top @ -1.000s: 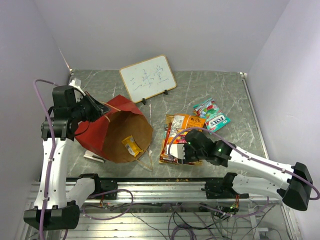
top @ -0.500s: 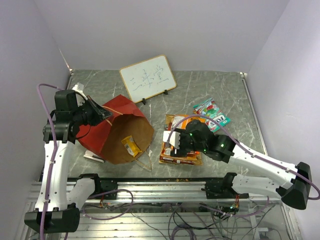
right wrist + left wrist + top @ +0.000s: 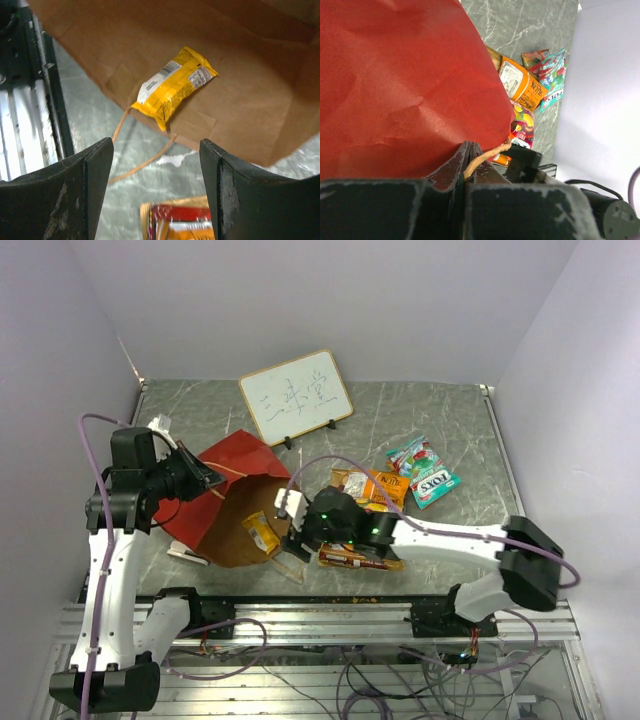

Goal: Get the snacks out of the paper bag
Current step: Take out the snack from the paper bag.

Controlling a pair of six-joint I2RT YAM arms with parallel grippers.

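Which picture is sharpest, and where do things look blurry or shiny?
Top view: evenly lit, sharp except for the moving right arm, soft shadows. Left wrist view: the left pincer is blurred up close; the red paper bag fills most of it. Right wrist view: the yellow packet is crisp, slightly glossy; the right pincer looks dark and soft.

"FOX'S" stands in white letters on a dark band of the teal packet [image 3: 435, 483], well off to the right of the right claw [image 3: 293, 513]. The white board [image 3: 296, 396], far beyond that claw, carries three handwritten characters in an East Asian script that I cannot read with certainty. Past the left claw [image 3: 470, 152], the orange packet [image 3: 522, 87] bears a dark word beginning "NET", the rest unclear, beside a white panel of print too small to read. Straight ahead of the right claw, the yellow packet [image 3: 172, 85] in the paper bag [image 3: 260, 100] has a white label, also too fine to read.
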